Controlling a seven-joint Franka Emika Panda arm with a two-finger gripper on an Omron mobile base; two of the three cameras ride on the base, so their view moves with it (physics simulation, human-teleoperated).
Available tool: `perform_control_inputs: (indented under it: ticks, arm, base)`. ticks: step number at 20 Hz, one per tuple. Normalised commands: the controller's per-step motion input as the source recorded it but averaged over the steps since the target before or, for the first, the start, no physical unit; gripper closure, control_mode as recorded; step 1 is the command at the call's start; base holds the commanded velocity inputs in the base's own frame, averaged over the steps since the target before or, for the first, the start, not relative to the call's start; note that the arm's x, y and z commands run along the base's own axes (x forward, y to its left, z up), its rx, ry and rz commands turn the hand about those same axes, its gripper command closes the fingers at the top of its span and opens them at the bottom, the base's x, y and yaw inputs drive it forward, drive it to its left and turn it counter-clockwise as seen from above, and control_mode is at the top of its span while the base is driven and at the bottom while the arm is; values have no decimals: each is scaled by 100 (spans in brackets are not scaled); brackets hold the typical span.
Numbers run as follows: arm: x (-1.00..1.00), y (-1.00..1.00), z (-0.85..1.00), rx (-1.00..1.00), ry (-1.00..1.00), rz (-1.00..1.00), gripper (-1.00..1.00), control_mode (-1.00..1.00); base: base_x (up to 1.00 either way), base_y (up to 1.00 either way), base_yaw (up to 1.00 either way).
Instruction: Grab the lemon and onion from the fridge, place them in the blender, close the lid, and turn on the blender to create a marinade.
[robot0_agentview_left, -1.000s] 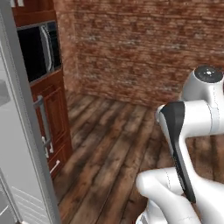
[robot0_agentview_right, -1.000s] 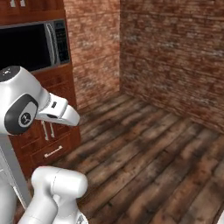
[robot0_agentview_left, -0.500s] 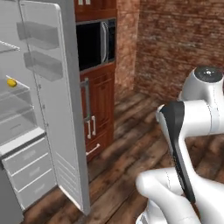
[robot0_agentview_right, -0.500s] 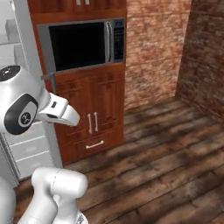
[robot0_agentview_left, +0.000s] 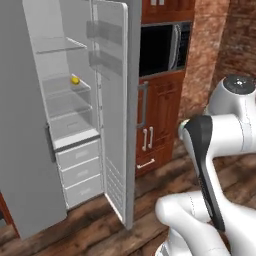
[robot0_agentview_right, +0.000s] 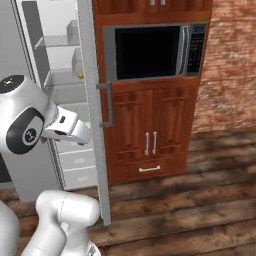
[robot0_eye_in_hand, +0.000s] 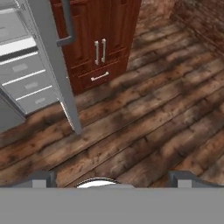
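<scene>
The fridge (robot0_agentview_left: 30, 150) stands with its door (robot0_agentview_left: 116, 125) swung wide, white shelves and grey door racks showing. A small yellow lemon (robot0_agentview_left: 75, 80) lies on a middle glass shelf, and it peeks past the door edge (robot0_agentview_right: 80, 76) in the right base view. The onion, the blender and the lid are out of view. My gripper (robot0_eye_in_hand: 112, 178) hangs over the wooden floor in front of the fridge (robot0_eye_in_hand: 48, 61), well short of the shelves. Its fingertips (robot0_eye_in_hand: 43, 177) stand far apart, open, with nothing between them.
Right of the fridge a dark built-in microwave (robot0_agentview_right: 150, 50) sits above brown wooden cabinet doors (robot0_agentview_right: 150, 142). The open fridge door (robot0_agentview_right: 92, 125) juts out between my arm and the cabinets. White drawers (robot0_agentview_left: 77, 170) fill the fridge's bottom. Plank floor (robot0_eye_in_hand: 148, 127) stretches right toward a brick wall (robot0_agentview_right: 230, 75).
The whole picture has swung as the base turned: brick wall and bare floor gave way to the open fridge and microwave cabinet. The arm keeps its pose.
</scene>
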Motion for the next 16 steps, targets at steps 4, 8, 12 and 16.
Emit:
perform_control_inputs:
  ticks: [4, 8, 12, 16]
  arm:
    - [0, 0, 0, 0, 0, 0, -100, 100]
    - [0, 0, 0, 0, 0, 0, -100, 100]
    - [0, 0, 0, 0, 0, 0, -100, 100]
    - [0, 0, 0, 0, 0, 0, -100, 100]
  base:
    - [25, 67, 34]
    - [37, 76, 27]
    - [44, 83, 21]
    - [61, 74, 13]
